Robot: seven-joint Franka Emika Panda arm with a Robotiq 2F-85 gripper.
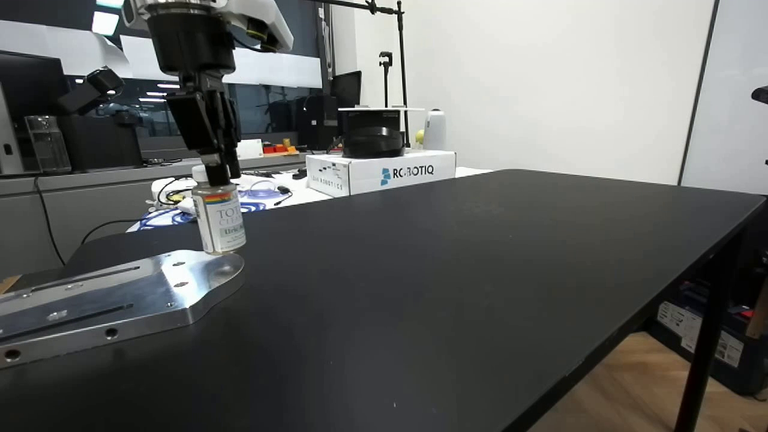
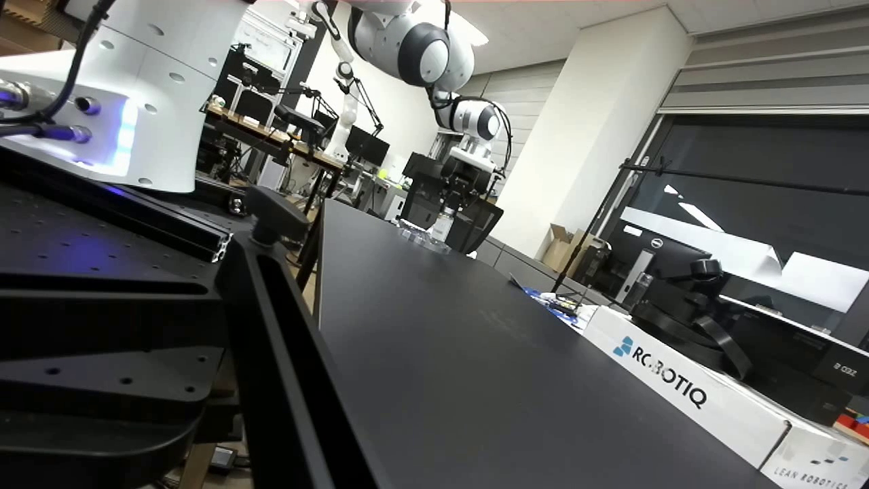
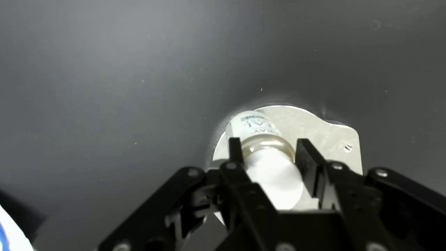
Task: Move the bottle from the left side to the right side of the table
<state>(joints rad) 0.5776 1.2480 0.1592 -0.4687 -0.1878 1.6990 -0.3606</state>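
The bottle (image 1: 223, 222) has a white cap, a brownish shoulder and a pale label. It stands upright over the rounded end of the flat silver plate (image 1: 150, 294), at the left of the black table (image 1: 456, 288). My gripper (image 1: 227, 177) comes from above with its fingers on both sides of the cap. In the wrist view the gripper (image 3: 267, 149) is shut on the bottle (image 3: 256, 125) at the cap and shoulder. I cannot tell whether the base touches the plate or sits just above it. The bottle (image 2: 441, 226) also shows in an exterior view, at the far end.
A white Robotiq box (image 1: 414, 168) with black gear on top stands along the table's back edge. Blue cables (image 1: 258, 195) lie on a white surface behind. A thin black pole (image 1: 403, 72) rises there. The robot base (image 2: 149, 88) stands beside the table.
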